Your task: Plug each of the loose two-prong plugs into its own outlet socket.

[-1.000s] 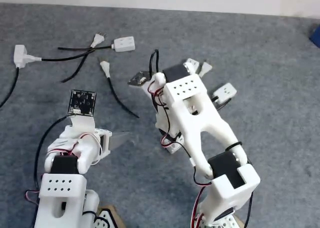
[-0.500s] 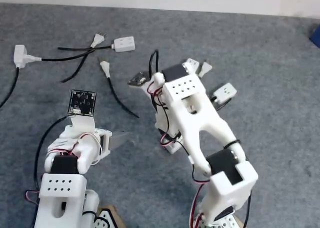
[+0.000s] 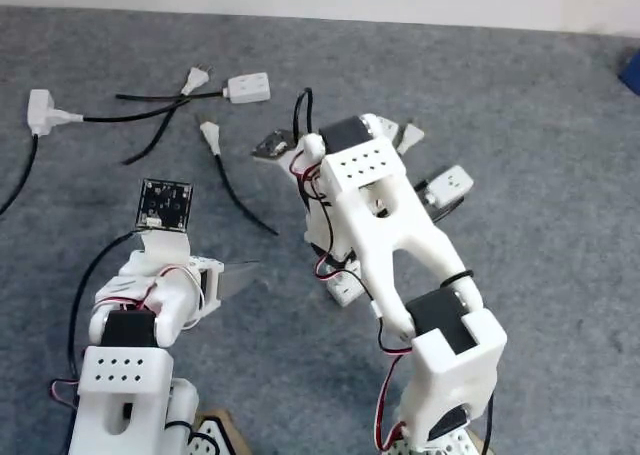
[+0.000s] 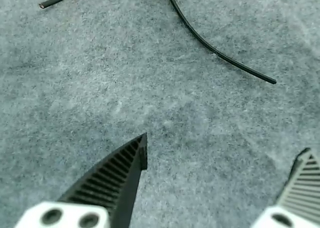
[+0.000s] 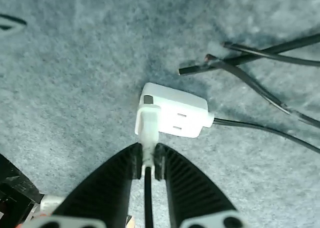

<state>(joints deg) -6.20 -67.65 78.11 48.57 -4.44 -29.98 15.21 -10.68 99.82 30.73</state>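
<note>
plug (image 5: pixel 149 124) | held in right jaws, long axis pointing at socket (image 5: pixel 181 112) | left jaws wide

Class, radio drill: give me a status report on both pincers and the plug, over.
Left pincer open over carpet. Right pincer shut on white plug, plug against white socket. Black cables beside socket, not between.
</note>
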